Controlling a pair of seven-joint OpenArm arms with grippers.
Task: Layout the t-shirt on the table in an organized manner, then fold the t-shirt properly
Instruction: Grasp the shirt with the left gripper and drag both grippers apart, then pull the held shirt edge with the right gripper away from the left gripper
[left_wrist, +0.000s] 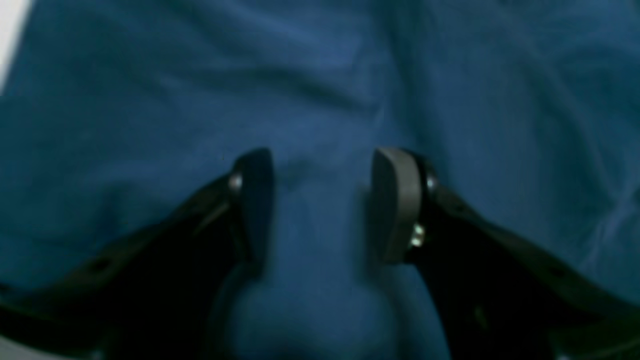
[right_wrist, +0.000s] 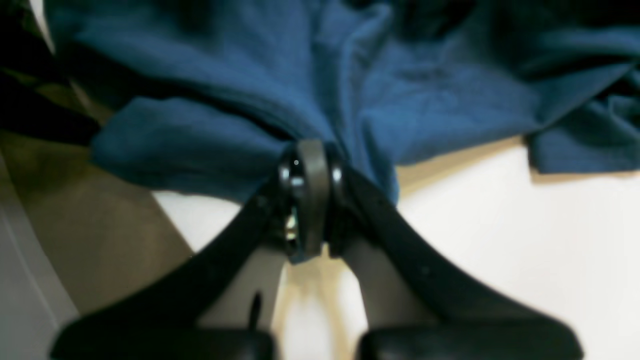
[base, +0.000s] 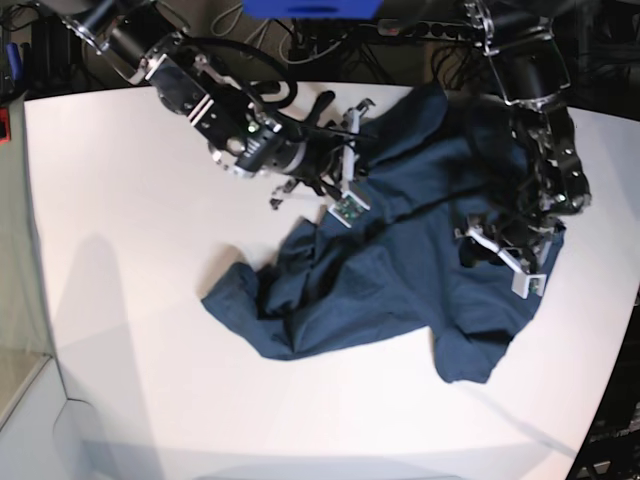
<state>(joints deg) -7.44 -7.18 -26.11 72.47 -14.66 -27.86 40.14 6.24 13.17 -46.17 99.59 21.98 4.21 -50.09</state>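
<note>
- Right claw (right_wrist: 310, 200): jaws pinched tight on a gathered fold of the t-shirt (base: 400, 270), at the shirt's far edge as the base view shows it; cloth fans out from the pinch in creases.
- Left claw (left_wrist: 322, 205): jaws parted, nothing between them, hovering close over a bare stretch of shirt on the side opposite the right claw; whether the pads touch the cloth, cannot tell.
- T-shirt lies on the white worktop (base: 130, 200), toward the left arm's side, the bulk of it spread but rumpled.
- Shirt's end nearest the right arm is bunched, with one corner trailing out to a point; several ridges cross the middle.
- Sleeves and neck not clearly made out from the heap; orientation of the shirt uncertain.
- Judgement: layout stage only part done. Shirt is opened out somewhat but not flat or squared.
- Left to do: smooth the bunched end, straighten hem and sleeves, then all of the folding, none of which shows yet.
</note>
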